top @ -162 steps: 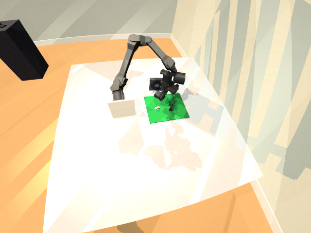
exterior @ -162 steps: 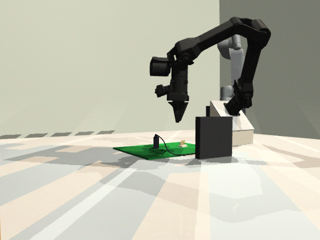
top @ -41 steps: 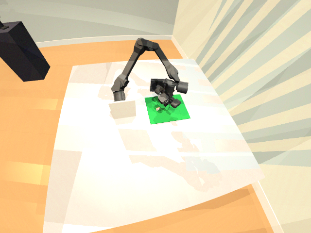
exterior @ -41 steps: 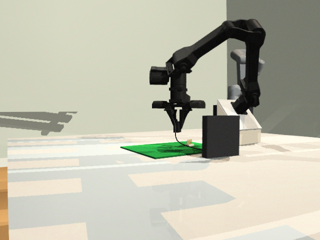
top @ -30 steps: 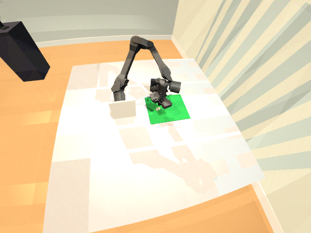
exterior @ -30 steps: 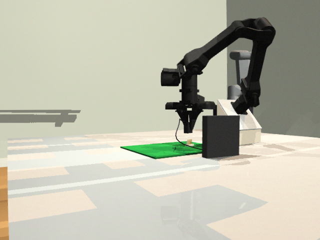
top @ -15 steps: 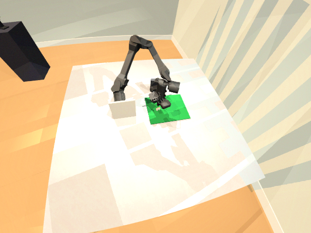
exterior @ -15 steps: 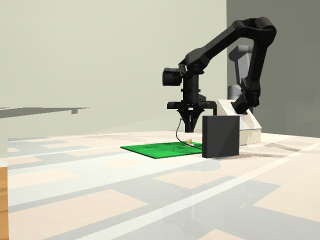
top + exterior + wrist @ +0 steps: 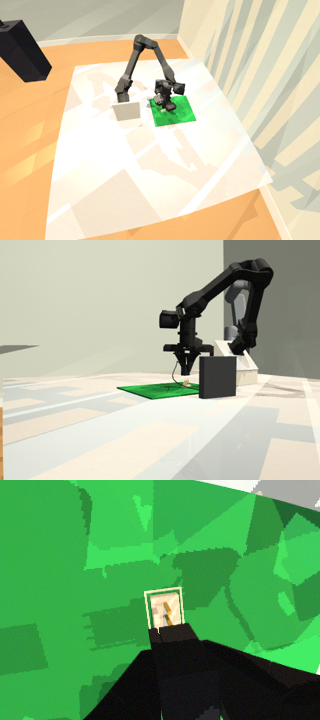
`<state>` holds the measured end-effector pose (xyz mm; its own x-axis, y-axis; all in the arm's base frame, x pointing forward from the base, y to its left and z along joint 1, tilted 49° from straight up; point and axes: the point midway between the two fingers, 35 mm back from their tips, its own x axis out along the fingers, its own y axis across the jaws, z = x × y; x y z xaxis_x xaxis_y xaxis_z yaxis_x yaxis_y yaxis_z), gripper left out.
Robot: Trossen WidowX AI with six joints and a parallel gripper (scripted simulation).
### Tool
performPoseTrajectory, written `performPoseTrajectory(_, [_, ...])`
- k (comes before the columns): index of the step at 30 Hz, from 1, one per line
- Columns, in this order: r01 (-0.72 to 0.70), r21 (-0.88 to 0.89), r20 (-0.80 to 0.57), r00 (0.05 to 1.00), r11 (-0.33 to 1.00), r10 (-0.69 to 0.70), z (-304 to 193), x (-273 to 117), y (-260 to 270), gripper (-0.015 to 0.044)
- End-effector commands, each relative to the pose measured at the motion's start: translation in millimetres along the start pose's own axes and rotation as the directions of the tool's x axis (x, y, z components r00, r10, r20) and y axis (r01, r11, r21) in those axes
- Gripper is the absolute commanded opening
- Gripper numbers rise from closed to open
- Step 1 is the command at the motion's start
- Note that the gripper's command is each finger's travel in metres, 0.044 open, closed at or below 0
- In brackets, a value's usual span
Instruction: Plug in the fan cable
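The green board (image 9: pixel 189 116) (image 9: pixel 147 392) (image 9: pixel 40 540) lies flat on the table. The white fan header (image 9: pixel 163 110) (image 9: pixel 186 385) (image 9: pixel 156 600) stands on it with upright gold pins; the wrist view shows only part of them. My gripper (image 9: pixel 185 369) is shut on the black plug, pointing down. Its tips are a little above the pins in the exterior view, apart from them. In the wrist view the black plug (image 9: pixel 176 632) covers the near end of the header. The cable (image 9: pixel 172 374) loops down from the fingers and passes behind the fan. In the top view the fingertips are hidden.
The dark square fan (image 9: pixel 156 86) (image 9: pixel 219 376) stands upright beside the board, partly hidden behind the arm in the top view. A pale slanted panel (image 9: pixel 126 112) (image 9: pixel 246 364) stands by the arm's base. The white table (image 9: pixel 103 160) extends around them.
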<state>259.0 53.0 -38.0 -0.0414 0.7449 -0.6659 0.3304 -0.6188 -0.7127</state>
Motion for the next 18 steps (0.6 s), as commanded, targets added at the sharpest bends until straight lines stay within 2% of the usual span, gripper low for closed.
performPoseTrajectory(1, [0.012, 0.007, 0.01, 1.0, 1.0, -0.013, 3.6, 13.4, -2.5, 0.0])
performPoseTrajectory(18, [0.013, 0.011, 0.01, 1.0, 1.0, -0.013, 1.3, 13.4, -3.9, 0.0])
